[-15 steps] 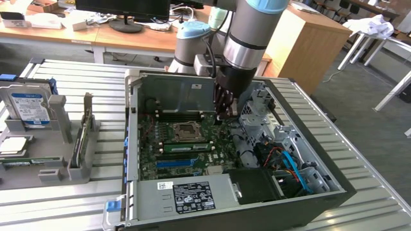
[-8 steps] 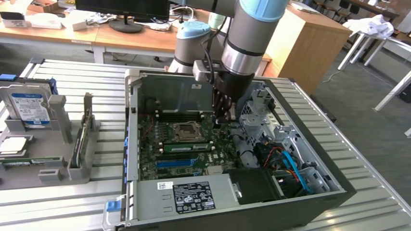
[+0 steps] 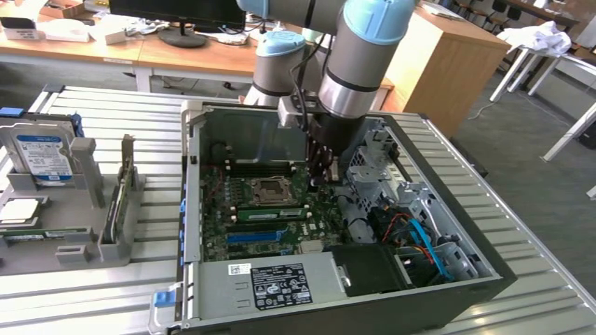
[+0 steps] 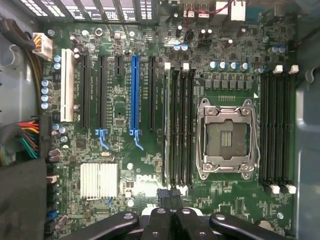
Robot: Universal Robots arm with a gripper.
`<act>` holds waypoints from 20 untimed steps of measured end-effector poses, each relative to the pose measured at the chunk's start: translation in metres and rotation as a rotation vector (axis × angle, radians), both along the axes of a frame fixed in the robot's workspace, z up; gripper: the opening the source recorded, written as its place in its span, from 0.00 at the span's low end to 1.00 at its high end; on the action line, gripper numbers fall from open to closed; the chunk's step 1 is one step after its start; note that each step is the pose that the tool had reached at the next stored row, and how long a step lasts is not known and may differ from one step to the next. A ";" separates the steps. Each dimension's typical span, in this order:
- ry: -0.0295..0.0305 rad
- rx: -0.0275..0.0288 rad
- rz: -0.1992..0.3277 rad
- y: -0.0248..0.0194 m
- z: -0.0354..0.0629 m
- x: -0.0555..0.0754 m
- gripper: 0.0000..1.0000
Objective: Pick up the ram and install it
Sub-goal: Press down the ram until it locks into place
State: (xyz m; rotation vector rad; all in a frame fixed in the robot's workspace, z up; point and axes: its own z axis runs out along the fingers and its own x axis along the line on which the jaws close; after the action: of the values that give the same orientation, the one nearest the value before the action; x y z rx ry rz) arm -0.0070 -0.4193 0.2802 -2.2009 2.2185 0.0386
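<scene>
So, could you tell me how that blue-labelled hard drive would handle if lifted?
The hard drive looks like a rigid metal box, so probably stiff and heavy for its size. Its flat label face may be slippery. Standing upright in the grey rack, it could tip once freed.

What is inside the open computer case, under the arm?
The motherboard with an empty processor socket, a blue slot and black memory slots. The power supply covers the case's near end.

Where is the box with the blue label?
In the exterior view, the hard drive with the blue label stands upright in the grey rack on that view's left, outside the open computer case.
</scene>
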 end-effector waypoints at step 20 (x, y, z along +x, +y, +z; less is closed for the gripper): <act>0.0002 0.0008 0.000 -0.0003 -0.0134 0.007 0.11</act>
State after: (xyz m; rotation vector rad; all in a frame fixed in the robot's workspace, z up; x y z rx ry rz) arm -0.0001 -0.4196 0.2668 -2.2007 2.2181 0.0397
